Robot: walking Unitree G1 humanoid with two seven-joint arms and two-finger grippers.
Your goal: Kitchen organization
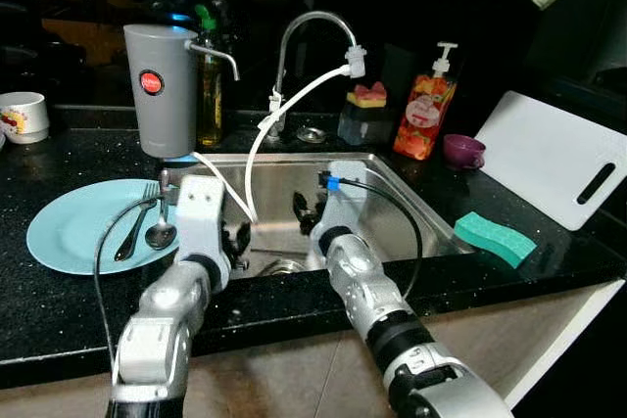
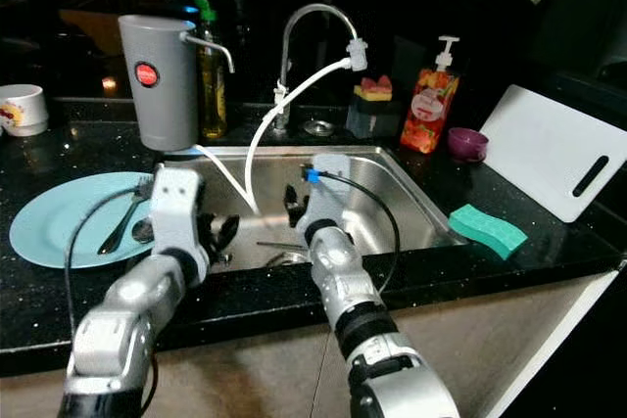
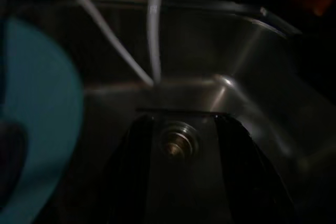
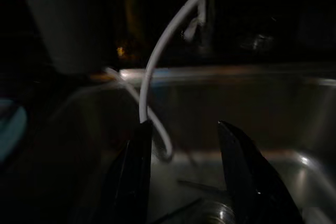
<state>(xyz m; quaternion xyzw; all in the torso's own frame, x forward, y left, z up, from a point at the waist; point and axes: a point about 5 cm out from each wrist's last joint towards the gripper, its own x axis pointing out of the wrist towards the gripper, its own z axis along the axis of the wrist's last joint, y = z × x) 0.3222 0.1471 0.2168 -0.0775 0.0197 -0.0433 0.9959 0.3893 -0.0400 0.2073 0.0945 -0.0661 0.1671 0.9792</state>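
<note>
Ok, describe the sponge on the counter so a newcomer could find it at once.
Start at the steel sink in the black counter. To its right, near the counter's front edge, lies the green sponge, just in front of the white cutting board. It is the only flat green block there; the other sponge sits to the right of the tap and is yellow and pink.

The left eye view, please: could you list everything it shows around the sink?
Plate: one, light blue, counter left of sink.
Fork and spoon: one each, silver, on plate.
Water filter: one, grey, behind plate.
Mug: one, white, far left.
Tap: one, chrome, behind sink.
Soap bottle: one, orange.
Bowl: one, purple.
Cutting board: one, white, right.
Sponge: one, green, right of sink.
Left claw, right claw: black, open, over sink.
</note>
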